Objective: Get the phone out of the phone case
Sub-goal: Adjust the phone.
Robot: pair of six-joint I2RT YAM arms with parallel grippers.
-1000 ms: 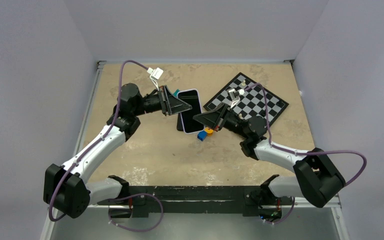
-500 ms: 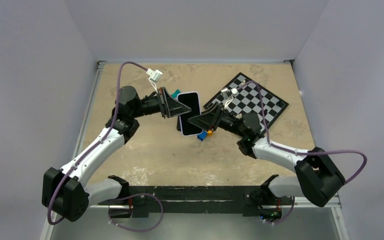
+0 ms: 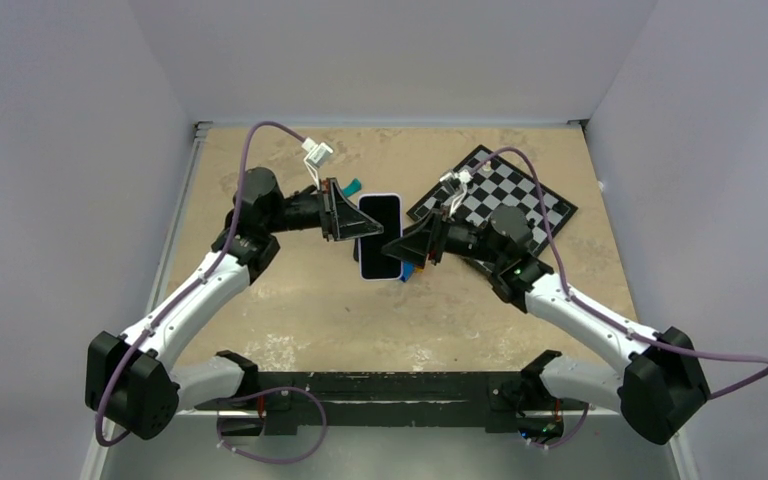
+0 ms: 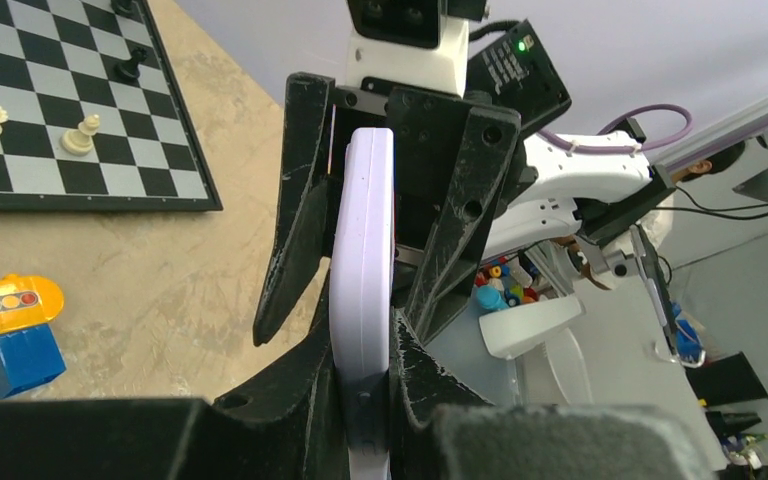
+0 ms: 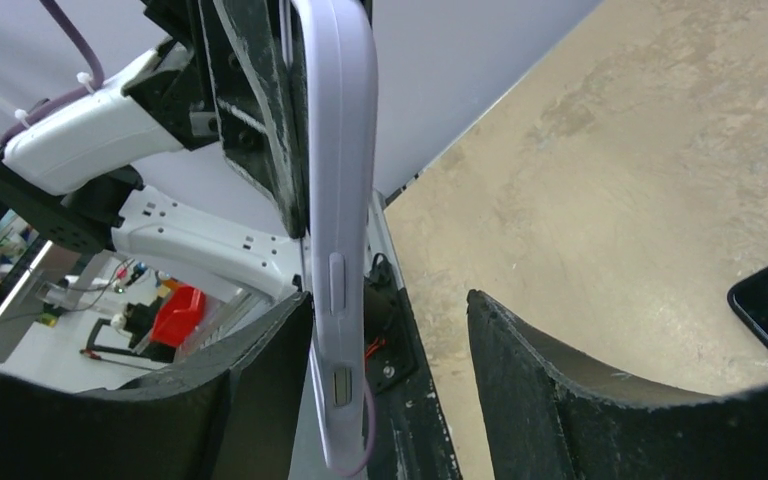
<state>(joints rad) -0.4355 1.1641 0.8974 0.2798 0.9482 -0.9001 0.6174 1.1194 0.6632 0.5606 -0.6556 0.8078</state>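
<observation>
The phone [image 3: 380, 222], dark screen up, sits inside its lavender phone case [image 3: 377, 272] above the table's middle. My left gripper [image 3: 345, 215] is shut on the case's left long edge. In the left wrist view both fingers press flat on the case [image 4: 365, 250] at my left gripper [image 4: 365, 335]. My right gripper [image 3: 400, 247] is at the case's right edge, open. In the right wrist view the case [image 5: 340, 200] lies against one finger [image 5: 260, 400] of my right gripper [image 5: 390, 390], with a wide gap to the other.
A chessboard [image 3: 505, 200] with a few pieces lies at the back right, also shown in the left wrist view as the chessboard [image 4: 60, 100]. A blue and orange toy block [image 4: 15, 330] rests on the table under the phone. A teal object [image 3: 352, 186] lies behind the left gripper.
My right gripper went from shut to open and its elbow swung outward. The left gripper closed a little tighter on the case, and the phone shifted slightly toward the near side.
</observation>
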